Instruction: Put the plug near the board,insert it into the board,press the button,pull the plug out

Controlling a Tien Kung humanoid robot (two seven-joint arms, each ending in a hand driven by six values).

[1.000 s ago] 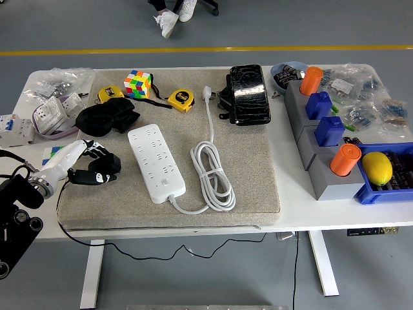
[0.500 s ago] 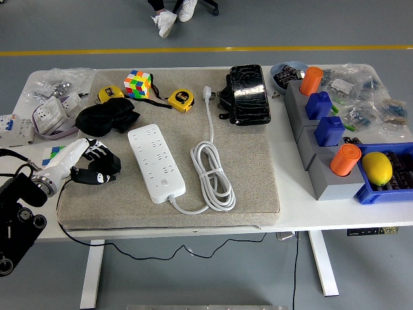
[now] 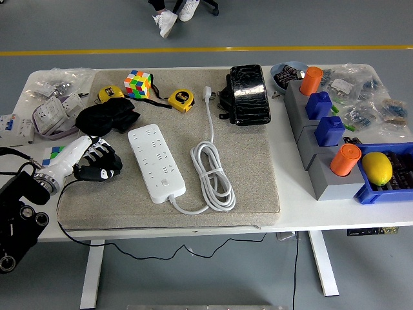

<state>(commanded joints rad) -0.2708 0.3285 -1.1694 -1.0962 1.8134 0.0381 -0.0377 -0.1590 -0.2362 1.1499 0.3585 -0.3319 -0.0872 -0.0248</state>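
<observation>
A white power strip (image 3: 156, 161) lies on the grey mat (image 3: 251, 168), its button near the front end. Its white cable (image 3: 211, 174) is coiled to the right and runs back to the white plug (image 3: 207, 92), which lies on the mat near the far edge, apart from the strip. My left hand (image 3: 97, 163) hovers over the mat's left edge, left of the strip, fingers curled and holding nothing. My right hand is out of view.
A Rubik's cube (image 3: 138, 84), two yellow tape measures (image 3: 181, 100), a black cloth (image 3: 106, 118) and a black case (image 3: 248, 93) lie at the back of the mat. Grey blocks with orange and blue pieces (image 3: 326, 139) and a blue bin with a lemon (image 3: 377, 168) stand right.
My left hand has shifted slightly toward the strip. Nothing else has moved.
</observation>
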